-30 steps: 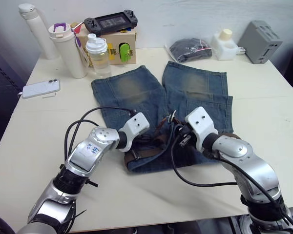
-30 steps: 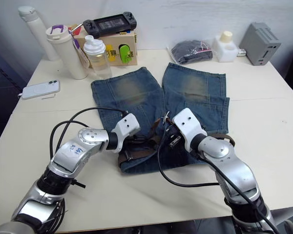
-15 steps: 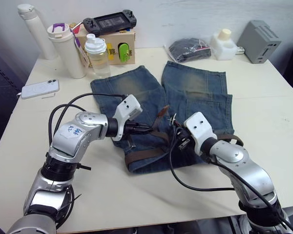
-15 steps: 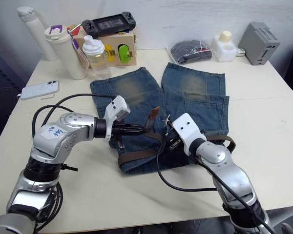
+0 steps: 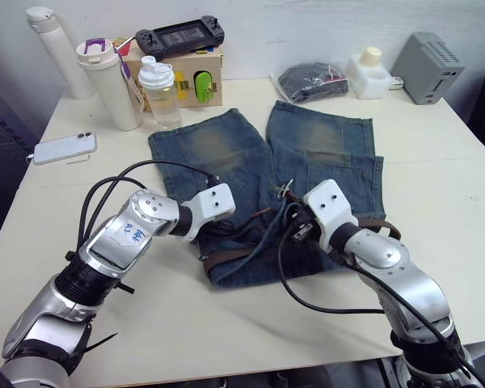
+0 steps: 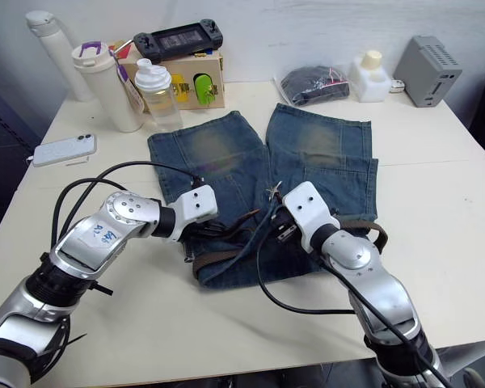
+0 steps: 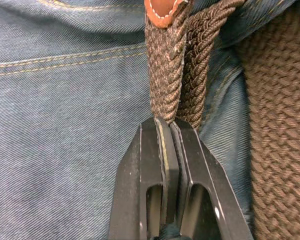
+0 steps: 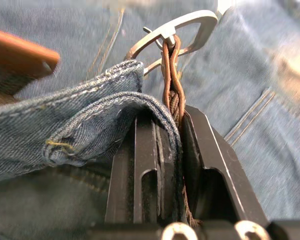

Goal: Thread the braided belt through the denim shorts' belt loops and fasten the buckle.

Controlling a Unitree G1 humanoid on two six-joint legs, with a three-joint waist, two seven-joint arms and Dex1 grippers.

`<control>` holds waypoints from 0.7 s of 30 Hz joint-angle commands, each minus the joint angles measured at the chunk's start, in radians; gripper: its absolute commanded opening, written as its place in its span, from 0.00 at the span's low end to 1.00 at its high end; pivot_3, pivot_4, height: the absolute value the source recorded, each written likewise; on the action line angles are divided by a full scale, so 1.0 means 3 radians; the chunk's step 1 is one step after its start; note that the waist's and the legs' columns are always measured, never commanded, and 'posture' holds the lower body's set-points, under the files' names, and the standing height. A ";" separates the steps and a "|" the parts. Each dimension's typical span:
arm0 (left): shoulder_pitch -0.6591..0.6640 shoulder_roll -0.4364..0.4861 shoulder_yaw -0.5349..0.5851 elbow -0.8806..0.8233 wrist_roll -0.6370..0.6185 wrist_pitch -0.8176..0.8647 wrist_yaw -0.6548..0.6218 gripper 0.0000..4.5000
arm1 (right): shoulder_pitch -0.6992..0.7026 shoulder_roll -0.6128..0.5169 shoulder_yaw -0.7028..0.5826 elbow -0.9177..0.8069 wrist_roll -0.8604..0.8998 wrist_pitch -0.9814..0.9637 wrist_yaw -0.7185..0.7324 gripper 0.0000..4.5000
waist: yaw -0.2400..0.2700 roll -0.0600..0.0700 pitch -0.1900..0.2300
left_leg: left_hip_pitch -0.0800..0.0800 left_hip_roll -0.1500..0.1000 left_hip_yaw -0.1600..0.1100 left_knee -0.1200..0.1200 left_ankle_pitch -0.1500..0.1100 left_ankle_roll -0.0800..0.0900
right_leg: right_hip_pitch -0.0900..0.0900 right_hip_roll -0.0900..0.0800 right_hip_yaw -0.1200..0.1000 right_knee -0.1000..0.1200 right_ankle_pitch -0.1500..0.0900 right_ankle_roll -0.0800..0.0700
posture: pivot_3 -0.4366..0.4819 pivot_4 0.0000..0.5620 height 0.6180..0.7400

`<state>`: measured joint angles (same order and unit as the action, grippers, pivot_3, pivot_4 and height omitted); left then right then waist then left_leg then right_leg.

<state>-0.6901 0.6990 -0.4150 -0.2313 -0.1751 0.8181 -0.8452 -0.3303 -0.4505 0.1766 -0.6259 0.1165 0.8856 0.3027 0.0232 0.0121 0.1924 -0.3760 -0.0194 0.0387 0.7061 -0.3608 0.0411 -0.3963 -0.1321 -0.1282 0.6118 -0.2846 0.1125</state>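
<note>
The denim shorts (image 5: 226, 149) lie flat mid-table, waistband toward me. The braided belt (image 5: 236, 257) runs along the waistband, partly under my arms. My left gripper (image 5: 241, 229) is shut on the belt (image 7: 165, 85) just below its tan tip (image 7: 162, 6), over the left half of the waistband. My right gripper (image 5: 293, 220) is shut on the belt strap right behind the silver buckle (image 8: 176, 30), with a fold of denim (image 8: 90, 115) pressed against its fingers (image 8: 150, 165). The buckle (image 5: 287, 191) sticks up at the middle of the shorts. I cannot pick out the belt loops.
Along the back stand a white bottle (image 5: 48, 44), a tumbler (image 5: 113, 81), a shaker bottle (image 5: 162, 93), a wooden box (image 5: 190, 77) with a game console on it, a dark bag (image 5: 311, 81), a white jug (image 5: 368, 73) and a grey box (image 5: 432, 56). A phone (image 5: 65, 148) lies left.
Half a second ago my left gripper held the belt tip raised over the left leg. It has come back toward the waistband with the tip. My right gripper has stayed almost still.
</note>
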 commanded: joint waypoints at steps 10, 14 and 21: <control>-0.0009 -0.0078 0.0045 0.0100 0.0177 -0.0072 0.0005 0.00 | 0.0035 -0.0004 0.0144 -0.0281 0.0000 -0.0461 0.0217 0.00 | 0.0000 0.0000 0.0000 | 0.0000 0.0000 0.0000 0.0000 0.0000 0.0000 | 0.0000 0.0000 -0.0002 0.0001 0.0000 0.0000 | 0.48 0.27 0.59; -0.0021 -0.0141 0.0057 0.0159 0.0206 -0.0069 0.0038 0.00 | 0.0065 -0.0032 0.0180 -0.0290 -0.0021 -0.0435 0.0255 0.00 | 0.0002 0.0000 0.0000 | 0.0000 0.0000 0.0000 0.0000 0.0001 0.0001 | 0.0000 -0.0001 -0.0003 0.0002 0.0000 0.0000 | 0.48 0.27 0.59; -0.0054 -0.0236 0.0140 0.0137 0.0213 -0.0042 0.0060 0.00 | 0.0111 -0.0119 0.0233 -0.0246 -0.0103 -0.0308 0.0281 0.00 | 0.0003 0.0000 0.0000 | 0.0000 0.0000 0.0000 0.0000 0.0001 0.0001 | 0.0000 -0.0001 -0.0003 0.0002 0.0000 0.0000 | 0.48 0.27 0.59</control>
<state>-0.6904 0.6345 -0.3988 -0.1775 -0.1139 0.8069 -0.8321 -0.3008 -0.4809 0.2371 -0.6599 0.0929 0.7905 0.3795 0.0241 0.0121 0.1924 -0.3760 -0.0195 0.0387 0.7062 -0.3606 0.0415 -0.3963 -0.1325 -0.1290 0.6124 -0.2846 0.1125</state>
